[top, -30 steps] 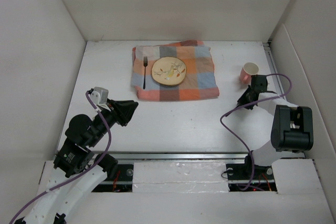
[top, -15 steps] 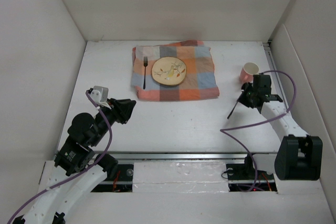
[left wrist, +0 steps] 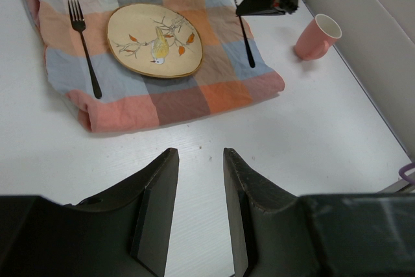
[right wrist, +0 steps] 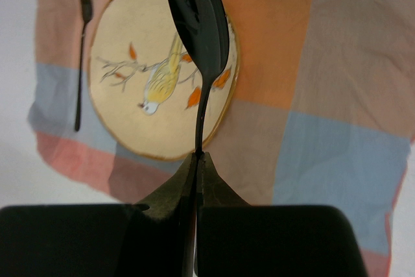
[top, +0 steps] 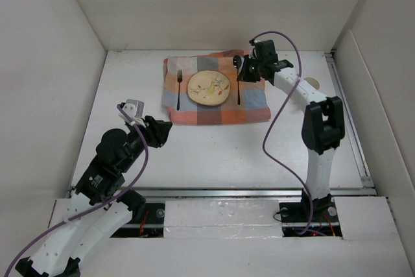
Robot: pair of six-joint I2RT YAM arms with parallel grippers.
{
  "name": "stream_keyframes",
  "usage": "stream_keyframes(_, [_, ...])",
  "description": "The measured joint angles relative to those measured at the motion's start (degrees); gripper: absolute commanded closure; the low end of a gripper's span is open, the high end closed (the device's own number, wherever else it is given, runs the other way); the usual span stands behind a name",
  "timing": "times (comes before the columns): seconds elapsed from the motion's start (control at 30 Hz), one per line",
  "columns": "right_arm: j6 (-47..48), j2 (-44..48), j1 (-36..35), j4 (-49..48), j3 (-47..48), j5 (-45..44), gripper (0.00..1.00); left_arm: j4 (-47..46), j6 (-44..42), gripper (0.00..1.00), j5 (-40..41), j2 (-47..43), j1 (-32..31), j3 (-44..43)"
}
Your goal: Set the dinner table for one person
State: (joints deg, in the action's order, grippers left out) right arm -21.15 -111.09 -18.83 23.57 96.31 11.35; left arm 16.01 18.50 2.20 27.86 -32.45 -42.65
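On the white dinner table (top: 214, 144) lies a checked cloth (top: 253, 105) with a bird-painted plate (top: 209, 87) at its middle. A black fork (top: 178, 89) lies left of the plate. My right gripper (top: 248, 73) is shut on a black spoon (top: 238, 89), held along the plate's right side, bowl toward the far wall. In the right wrist view the right gripper (right wrist: 200, 155) pinches the handle and the spoon bowl (right wrist: 198, 14) overlaps the plate (right wrist: 149, 89). Whether the spoon touches the cloth I cannot tell. My left gripper (left wrist: 198, 154) hovers open over bare table near the cloth.
A pink cup (left wrist: 316, 36) stands on the table right of the cloth, mostly hidden by the right arm in the top view. White walls close in the table on three sides. A metal rail (top: 220, 192) runs along the near edge.
The right arm has swung left from beside the cup to the cloth, carrying the spoon. The left gripper has opened a little wider and shifted slightly right.
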Motion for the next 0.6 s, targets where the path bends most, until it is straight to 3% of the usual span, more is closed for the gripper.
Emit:
stream_keyframes(0.23, [2.25,-17.14,1.20,5.18,12.98,0.72,1.00,-0.35,-0.02,0.69,0.09,1.75,1.22,0.00])
stream_keyframes(0.6, [2.34,-20.96,1.88,7.06,17.25,1.27,1.00,-0.35,-0.04,0.69,0.15,3.61,1.36,0.00])
